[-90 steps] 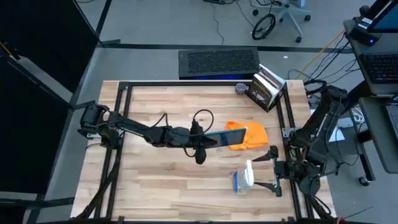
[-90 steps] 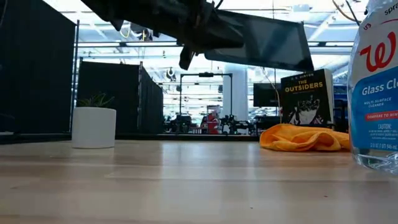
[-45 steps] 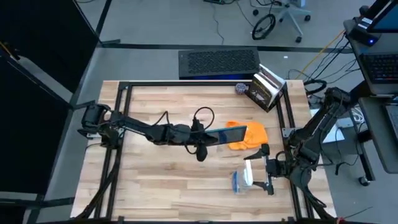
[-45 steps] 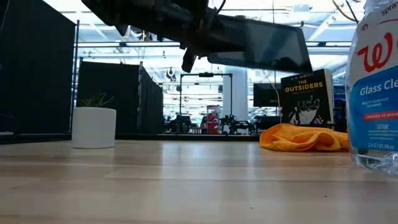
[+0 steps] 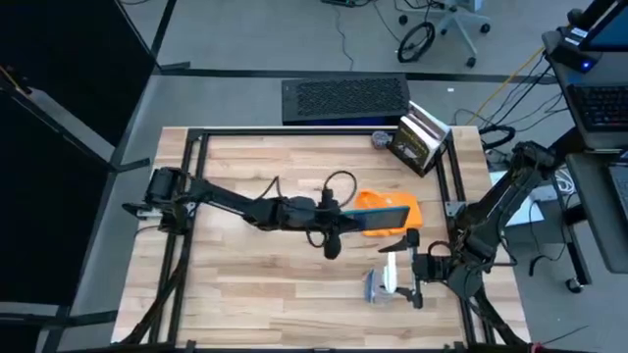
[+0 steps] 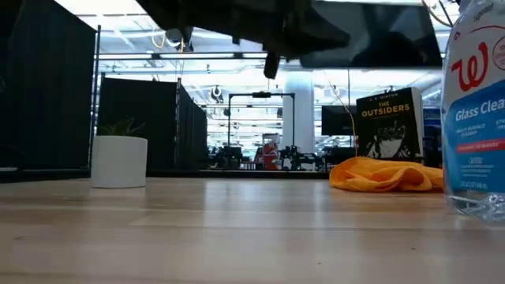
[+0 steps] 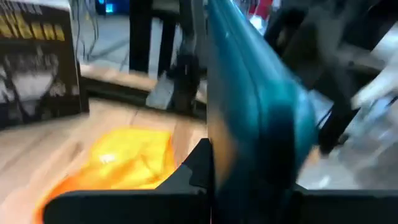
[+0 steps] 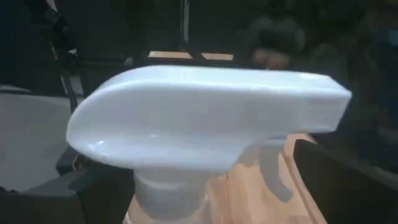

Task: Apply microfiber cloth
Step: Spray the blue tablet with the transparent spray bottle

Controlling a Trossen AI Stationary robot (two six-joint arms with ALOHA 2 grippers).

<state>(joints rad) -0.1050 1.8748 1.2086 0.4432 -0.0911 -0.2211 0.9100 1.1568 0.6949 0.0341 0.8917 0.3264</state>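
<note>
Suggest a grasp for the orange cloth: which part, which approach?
Take the microfiber cloth from above at the raised fold on its right side. It lies crumpled on the table, and the tablet in the left claw hangs over its left part.

You are working in a robotics lab set in an open office hall. The light wooden table (image 5: pixel 255 265) sits inside a black metal frame (image 5: pixel 192 147) on grey carpet, with a wheeled office chair (image 5: pixel 453 25) and loose cables beyond it. Look level across and you see black partition panels (image 6: pixel 47 95), ceiling strip lights and more rigs far behind.
</note>
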